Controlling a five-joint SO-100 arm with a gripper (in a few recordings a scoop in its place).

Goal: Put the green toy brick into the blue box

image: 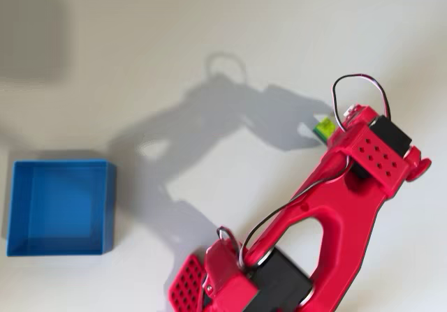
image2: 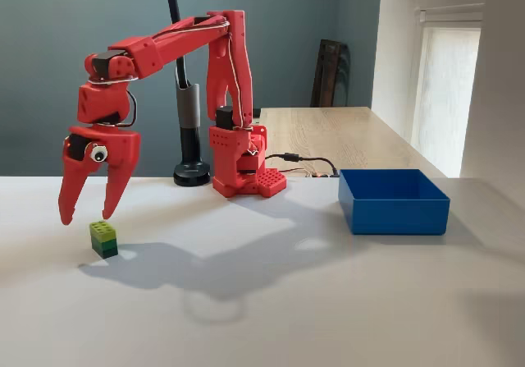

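Gripper: in the fixed view the red gripper (image2: 87, 213) hangs fingers down at the left, its two pointed fingers spread well apart with nothing between them. The tips sit just above the surface.
Green toy brick: in the fixed view the green toy brick (image2: 103, 239) rests on the surface directly below and slightly to the right of the fingertips, not touched by them. It has a lime top and a darker green lower band. In the overhead view a small corner of it (image: 323, 128) peeks out at the left edge of the arm's wrist.
Blue box: the blue box (image2: 394, 212) stands at the right of the fixed view, well apart from the brick, open side up. In the overhead view it (image: 61, 246) sits at the lower left.
Arm: the red arm (image2: 176, 43) reaches from its base (image2: 244, 166) out to the left in the fixed view.
Surface: pale white surface (image2: 328, 301), with the arm's shadow across it.
Background: a black lamp stand (image2: 190, 129) beside the base, and a wooden table (image2: 344, 133) behind.
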